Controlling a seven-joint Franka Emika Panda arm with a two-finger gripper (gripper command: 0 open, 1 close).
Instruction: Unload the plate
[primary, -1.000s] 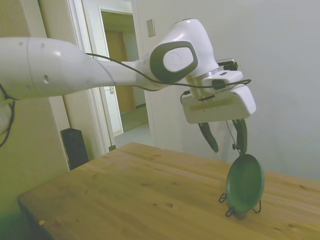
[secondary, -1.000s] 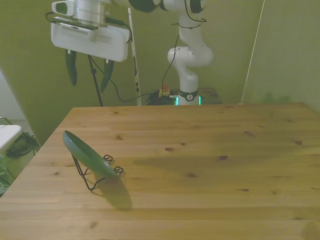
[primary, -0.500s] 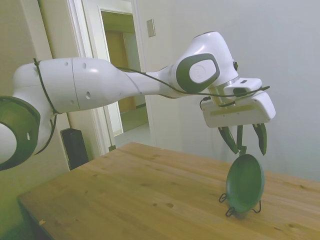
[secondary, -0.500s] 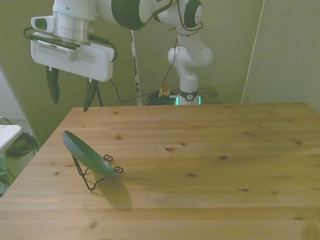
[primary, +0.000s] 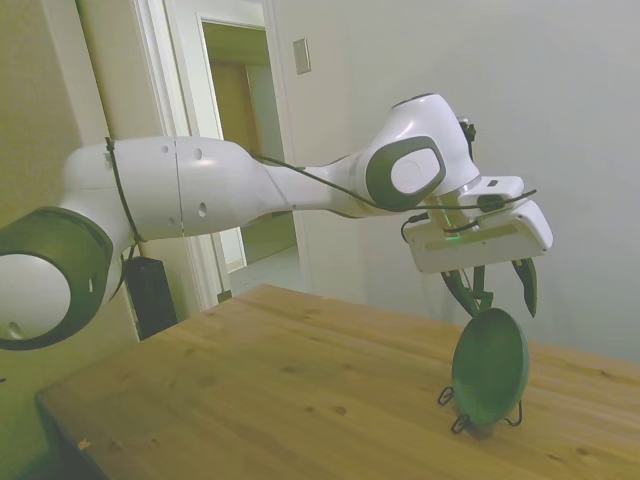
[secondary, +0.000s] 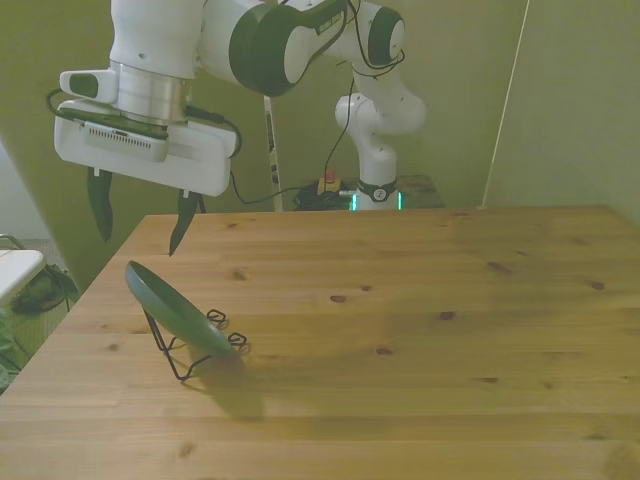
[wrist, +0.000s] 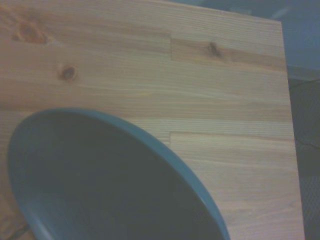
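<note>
- The gripper (secondary: 139, 222) has dropped lower since a second ago, fingers spread wide, empty.
- The plate (secondary: 178, 309) leans on its wire stand (secondary: 190, 352), just below the gripper, near the table (secondary: 420, 330) edge.

plate (primary: 490, 365): we see a smooth matt teal-green surface, no pattern.
stand (secondary: 190, 352): we see thin black wire, likely metal.
counter (secondary: 400, 330): we see jointed light wood planks with knots and grain, a soft sheen.
arm (primary: 230, 185): we see glossy white shells, probably plastic, with dark joint caps.
tool (secondary: 138, 215): we see dark, dull fingers.
</note>
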